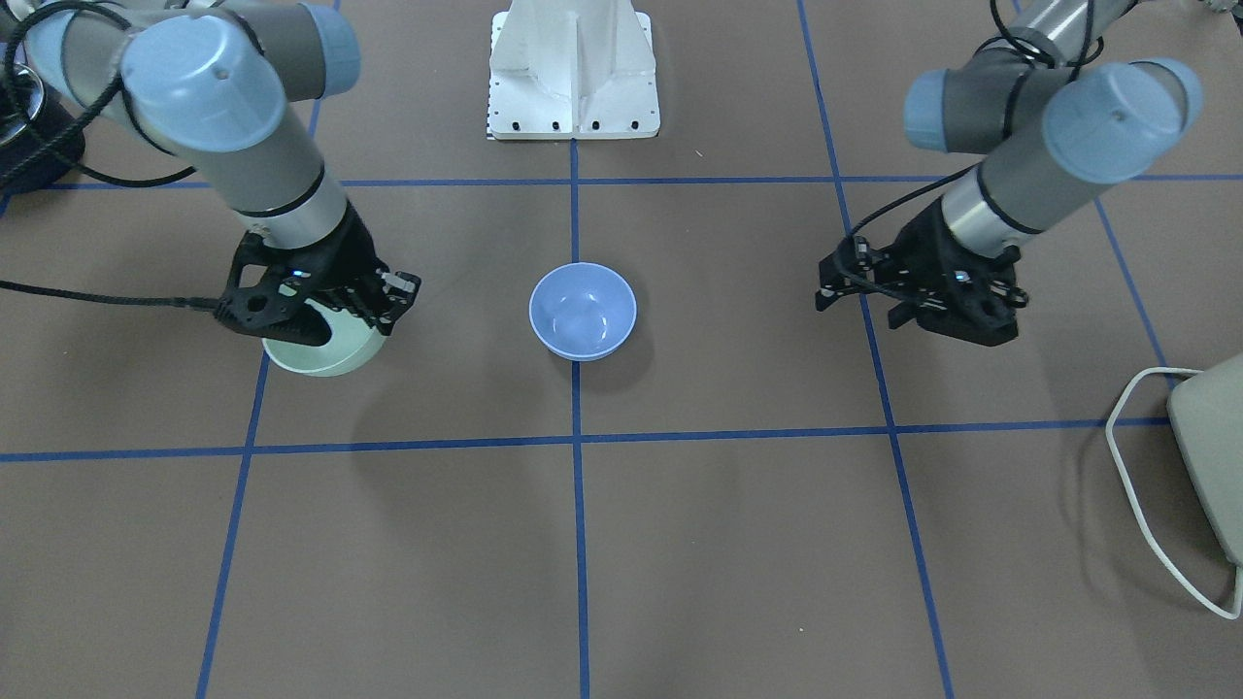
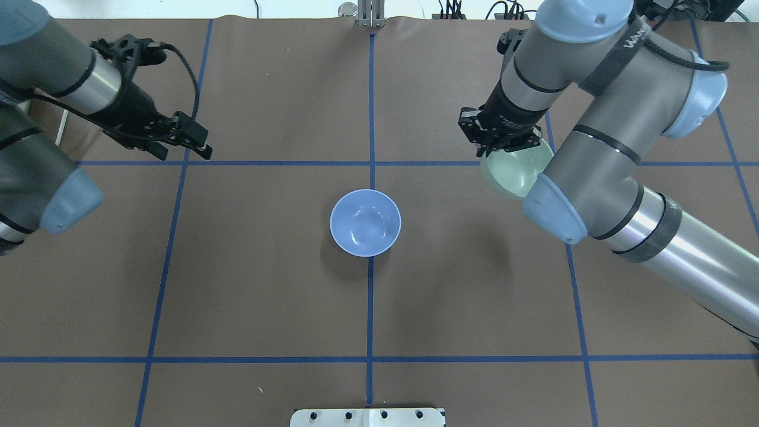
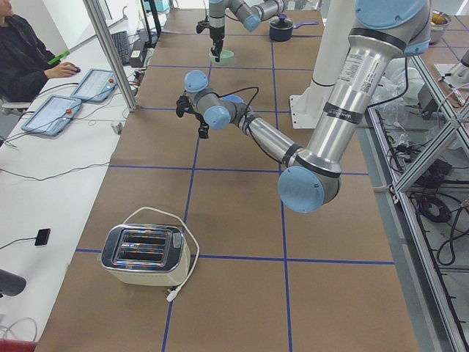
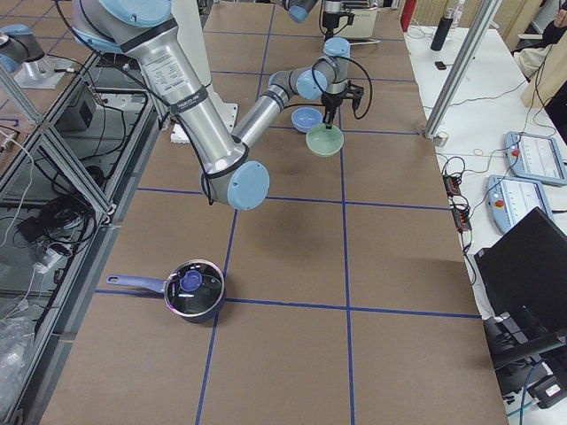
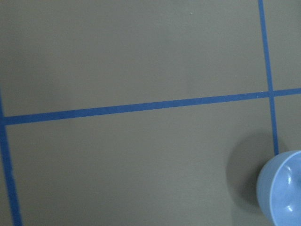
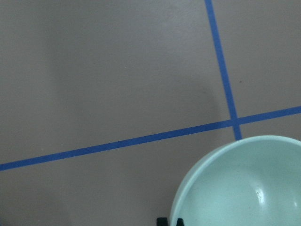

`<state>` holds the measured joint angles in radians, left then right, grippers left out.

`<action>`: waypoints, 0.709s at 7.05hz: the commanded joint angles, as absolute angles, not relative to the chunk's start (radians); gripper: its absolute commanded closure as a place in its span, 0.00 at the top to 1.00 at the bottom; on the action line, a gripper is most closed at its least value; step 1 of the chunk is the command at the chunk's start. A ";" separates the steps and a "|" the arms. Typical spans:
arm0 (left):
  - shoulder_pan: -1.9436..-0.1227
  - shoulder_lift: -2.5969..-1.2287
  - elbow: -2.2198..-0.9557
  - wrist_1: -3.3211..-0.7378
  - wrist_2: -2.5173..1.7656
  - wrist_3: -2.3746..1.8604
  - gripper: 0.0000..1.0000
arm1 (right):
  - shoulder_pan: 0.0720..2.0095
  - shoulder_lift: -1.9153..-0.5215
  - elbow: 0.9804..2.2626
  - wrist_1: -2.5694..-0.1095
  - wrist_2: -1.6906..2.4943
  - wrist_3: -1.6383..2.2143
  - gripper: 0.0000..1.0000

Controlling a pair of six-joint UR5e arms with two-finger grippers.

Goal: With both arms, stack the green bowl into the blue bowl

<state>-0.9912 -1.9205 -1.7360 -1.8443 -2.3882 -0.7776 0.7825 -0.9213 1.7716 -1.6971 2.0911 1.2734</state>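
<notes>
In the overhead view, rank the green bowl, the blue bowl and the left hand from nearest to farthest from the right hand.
1. The green bowl, gripped at its rim by the right hand, on the view's right.
2. The blue bowl, at the table's centre.
3. The left hand, open, at the far left.

My desk [image 2: 267, 296] is covered in brown paper, marked into big squares by blue tape [image 2: 370, 308]. At its end on my left stands a cream toaster [image 3: 144, 254] with a chrome top, its white cord [image 3: 192, 265] looped beside it. At the end on my right stands a dark pot [image 4: 193, 290] with a lid and a blue knob. Across from me runs a white bench [image 3: 44, 183] carrying control tablets [image 3: 53, 115], loose cables, a small phone [image 3: 42, 237] and a black screen [image 4: 527, 266]. A person [image 3: 20, 51] in a dark top sits there. Aluminium posts [image 3: 110, 51] rise at the desk's edge. The light is even, the shadows soft.
</notes>
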 commanded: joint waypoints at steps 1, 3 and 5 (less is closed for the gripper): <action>-1.043 -1.797 -1.765 -1.851 -2.402 -0.628 0.97 | 0.707 -0.809 1.720 -1.698 2.046 1.341 0.00; -1.046 -1.763 -1.790 -1.855 -2.398 -0.624 0.97 | 0.658 -0.744 1.665 -1.698 2.025 1.341 0.00; -1.046 -1.746 -1.798 -1.856 -2.395 -0.623 0.97 | 0.594 -0.633 1.549 -1.700 1.974 1.339 0.00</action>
<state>-1.0456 -1.7575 -1.7930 -1.8552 -2.3960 -0.6242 0.6273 -0.7069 1.6285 -1.6985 2.0020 1.3394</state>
